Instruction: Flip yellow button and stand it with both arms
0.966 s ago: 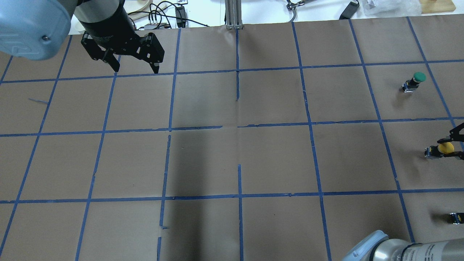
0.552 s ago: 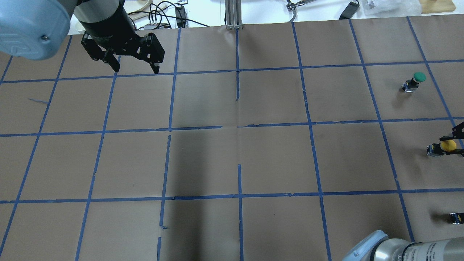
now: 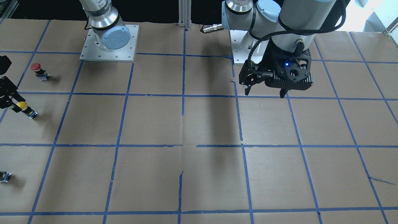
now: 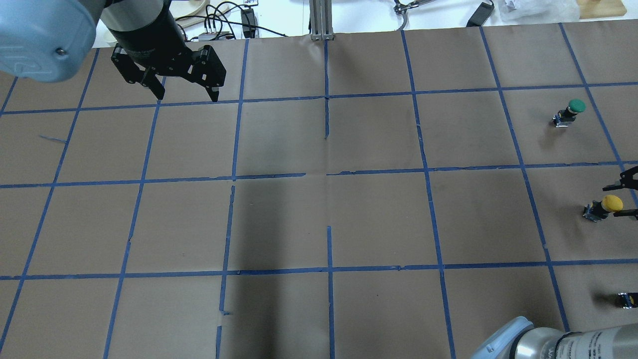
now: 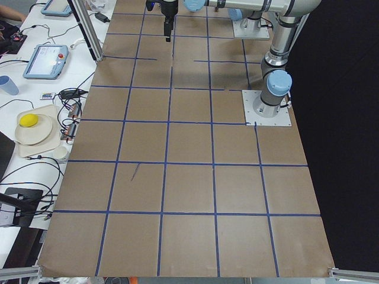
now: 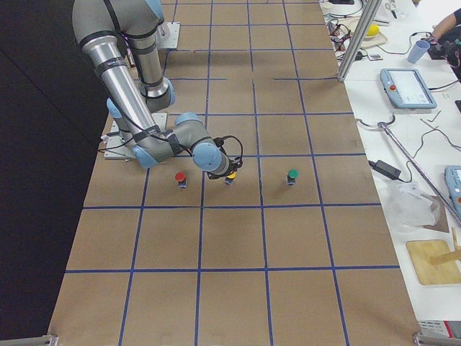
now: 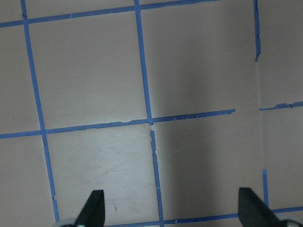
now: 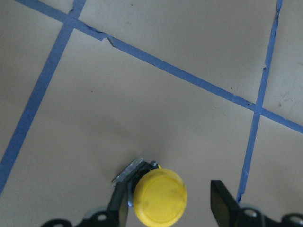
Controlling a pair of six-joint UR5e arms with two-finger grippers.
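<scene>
Now that your right pincer (image 8: 170, 204) has spread open, the yellow button (image 4: 611, 203) stands cap-up, seemingly free, at 3 o'clock on the tabletop (image 4: 379, 219); the flip looks done. Your left pincer (image 4: 188, 96) hangs open, empty, at 10 o'clock.

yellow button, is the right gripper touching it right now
Cannot tell. In the right wrist view the yellow button sits between the right gripper's open fingers: bare paper shows beside one finger, but the other finger meets the cap's outline.
</scene>
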